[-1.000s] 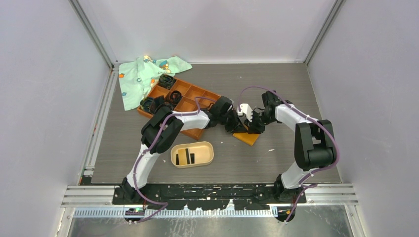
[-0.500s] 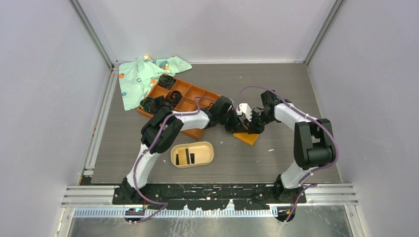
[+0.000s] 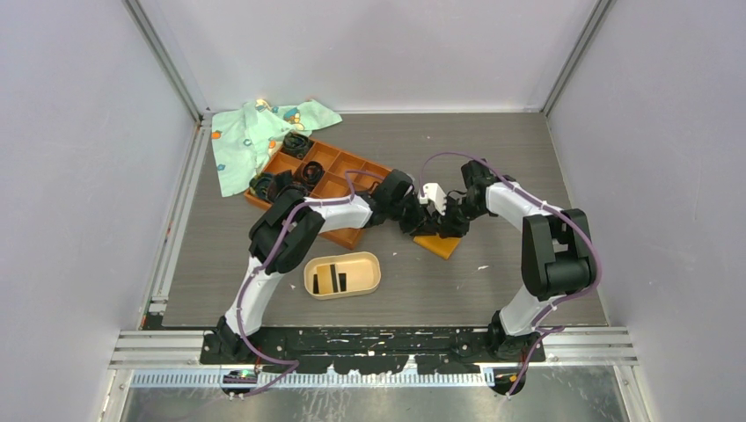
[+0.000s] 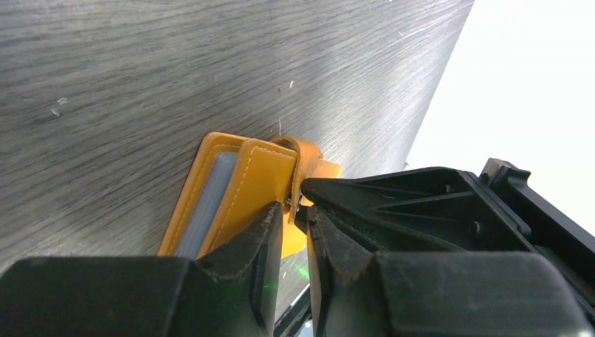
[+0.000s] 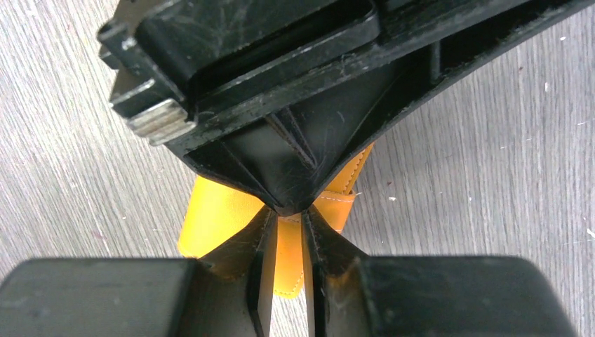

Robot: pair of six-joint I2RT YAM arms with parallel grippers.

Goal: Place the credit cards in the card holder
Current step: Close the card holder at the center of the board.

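The orange wallet (image 3: 440, 245) lies on the table right of centre. In the left wrist view it (image 4: 238, 189) shows its blue-grey inside. No card shows in it. My left gripper (image 3: 420, 226) (image 4: 293, 209) is part open at the wallet's orange flap. My right gripper (image 3: 443, 226) (image 5: 288, 219) meets it tip to tip from the other side and is part open at the wallet's orange tab (image 5: 288, 263). The beige oval card holder (image 3: 370, 273) sits near the front, left of the wallet. Dark credit cards (image 3: 328, 278) stand upright in it.
A large orange grid tray (image 3: 339, 186) with black coiled bands (image 3: 296, 142) lies at the back left, partly under my left arm. A pale green patterned cloth (image 3: 251, 136) lies behind it. Grey walls and metal rails bound the table.
My right gripper has stayed beside the left gripper over the wallet. The left arm, the wallet and the card holder have stayed put.
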